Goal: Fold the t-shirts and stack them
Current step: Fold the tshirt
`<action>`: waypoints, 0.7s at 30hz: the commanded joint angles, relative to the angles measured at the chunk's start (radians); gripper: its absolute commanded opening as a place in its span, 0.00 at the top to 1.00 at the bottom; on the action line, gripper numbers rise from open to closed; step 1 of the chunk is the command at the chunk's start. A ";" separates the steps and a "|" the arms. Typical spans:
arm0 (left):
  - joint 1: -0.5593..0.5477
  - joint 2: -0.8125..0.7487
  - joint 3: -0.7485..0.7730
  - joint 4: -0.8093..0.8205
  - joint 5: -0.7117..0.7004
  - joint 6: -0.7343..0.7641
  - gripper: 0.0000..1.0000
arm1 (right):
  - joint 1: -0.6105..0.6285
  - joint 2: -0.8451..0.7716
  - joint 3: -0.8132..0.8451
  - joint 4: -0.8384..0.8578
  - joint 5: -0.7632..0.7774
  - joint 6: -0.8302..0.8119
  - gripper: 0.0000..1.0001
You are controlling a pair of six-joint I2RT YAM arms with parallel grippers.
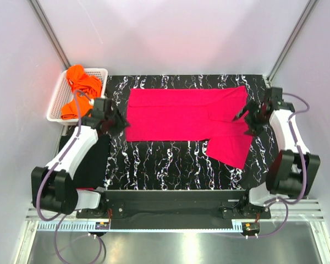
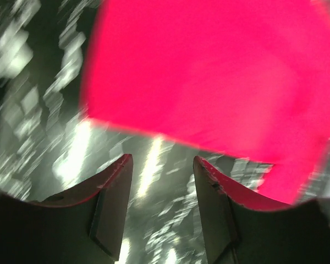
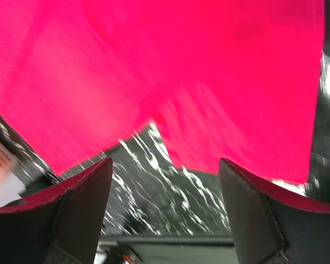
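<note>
Lying flat across the upper middle of the top view: hot pink t-shirt [image 1: 187, 118], soft matte cloth, a broad rectangle with one flap hanging toward lower right, on the black white-veined table [image 1: 165, 165]. At its left edge, left pincer [image 1: 120, 124], fingers apart, holding nothing. Over its right end, right pincer [image 1: 247, 118], fingers apart, holding nothing. Upper left: orange t-shirts [image 1: 80, 85] crumpled in white lattice basket [image 1: 56, 102].

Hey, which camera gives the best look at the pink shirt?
The top external view: it shows the whole pink shirt spread flat on the mat, one sleeve sticking out. The left wrist view catches only a blurred edge; the right wrist view, a blurred stretch by the sleeve.
</note>
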 commanded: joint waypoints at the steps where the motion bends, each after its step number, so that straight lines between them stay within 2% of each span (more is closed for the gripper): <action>1: 0.003 0.031 -0.080 -0.061 -0.099 -0.046 0.48 | 0.006 -0.145 -0.125 0.002 -0.002 0.005 0.16; 7: 0.000 0.189 -0.040 -0.056 -0.125 -0.066 0.55 | 0.008 -0.298 -0.254 -0.054 0.063 -0.007 0.17; 16: 0.001 0.348 0.033 -0.038 -0.133 -0.081 0.53 | 0.006 -0.317 -0.267 -0.107 0.109 -0.039 0.17; 21: 0.001 0.345 0.040 -0.026 -0.163 -0.086 0.53 | 0.006 -0.297 -0.273 -0.107 0.121 -0.050 0.17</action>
